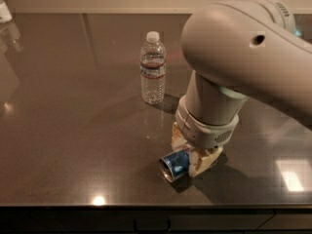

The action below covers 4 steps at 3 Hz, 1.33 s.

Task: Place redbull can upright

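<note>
The redbull can (173, 165) lies on its side on the dark table (73, 130), near the front edge, with its silver end facing front-left. My gripper (191, 154) reaches down from the big white arm (243, 57). Its cream fingers (207, 163) are closing around the can's rear half, one on each side. The rear of the can is hidden behind the fingers and the wrist.
A clear plastic water bottle (153, 69) with a white cap stands upright behind the can, to the left of the arm. A small white object (4, 11) sits at the far left corner. The table's front edge runs just below the can.
</note>
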Tool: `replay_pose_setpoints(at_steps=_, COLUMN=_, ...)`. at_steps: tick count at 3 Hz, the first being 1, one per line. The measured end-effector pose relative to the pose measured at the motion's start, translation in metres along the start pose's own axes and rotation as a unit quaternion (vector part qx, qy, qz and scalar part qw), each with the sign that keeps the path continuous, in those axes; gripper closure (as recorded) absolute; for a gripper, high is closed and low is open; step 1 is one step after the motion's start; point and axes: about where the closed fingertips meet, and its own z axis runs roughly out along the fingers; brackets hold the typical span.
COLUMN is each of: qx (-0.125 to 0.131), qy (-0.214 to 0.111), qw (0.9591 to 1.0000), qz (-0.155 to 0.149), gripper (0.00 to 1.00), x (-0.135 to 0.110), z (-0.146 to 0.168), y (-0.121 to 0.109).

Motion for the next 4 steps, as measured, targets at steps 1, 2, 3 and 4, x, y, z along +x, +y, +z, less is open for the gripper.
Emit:
replay_pose_setpoints(at_steps=1, qx=0.008, qy=-0.008, qw=0.9999, qz=0.007, gripper=0.88, x=0.002, z=-0.012, y=-0.004)
replay_pose_setpoints(at_steps=2, qx=0.016, qy=-0.047, qw=0.9985, qz=0.024, gripper=1.00, x=0.006, z=-0.031, y=-0.009)
replay_pose_setpoints(at_steps=3, qx=0.031, qy=-0.112, qw=0.9920, qz=0.050, gripper=1.00, x=0.008, z=-0.058, y=-0.015)
replay_pose_setpoints(at_steps=4, qx=0.056, qy=-0.198, qw=0.9754, qz=0.078, gripper=1.00, x=0.001, z=-0.088, y=-0.021)
